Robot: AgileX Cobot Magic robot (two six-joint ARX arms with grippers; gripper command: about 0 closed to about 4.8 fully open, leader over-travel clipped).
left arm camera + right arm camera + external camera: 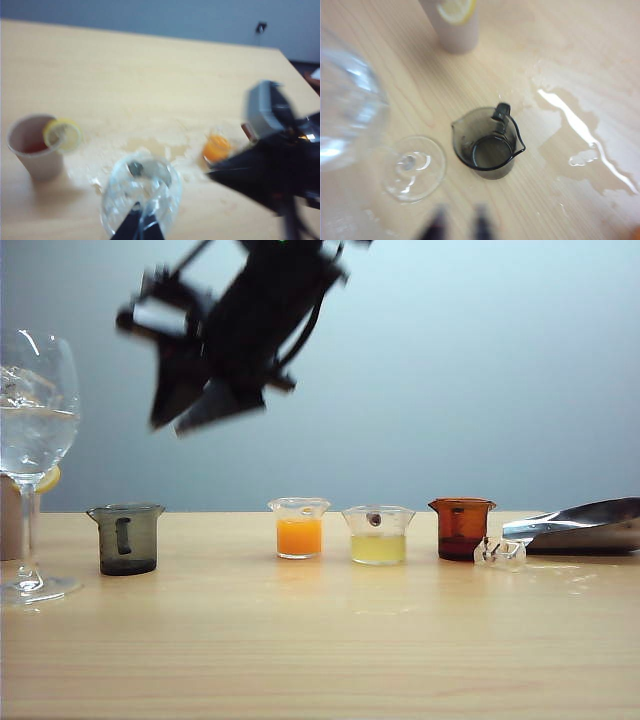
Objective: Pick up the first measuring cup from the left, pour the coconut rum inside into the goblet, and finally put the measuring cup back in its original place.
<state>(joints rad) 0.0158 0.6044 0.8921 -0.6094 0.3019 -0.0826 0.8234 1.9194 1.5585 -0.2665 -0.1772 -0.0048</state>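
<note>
The smoky grey measuring cup (127, 538) stands upright on the table, right of the goblet (35, 430). From above, the measuring cup (487, 145) sits beside the goblet's foot (414, 167). The goblet's bowl holds clear liquid and ice. I cannot tell whether coconut rum is in the cup. My right gripper (185, 420) hangs high above the cup, clear of it. Its blurred fingertips (437, 225) stand apart with nothing between them. My left gripper (141, 227) sits over the goblet (141, 192), its fingers close together. It is out of the exterior view.
Right of the grey cup stand an orange-filled cup (299, 528), a pale yellow cup (378, 535) and an amber-brown cup (461, 528). A metal scoop (585, 525) lies at the far right. A paper cup with a lemon slice (455, 25) stands behind the goblet. A wet spill (580, 135) shines beside the cup.
</note>
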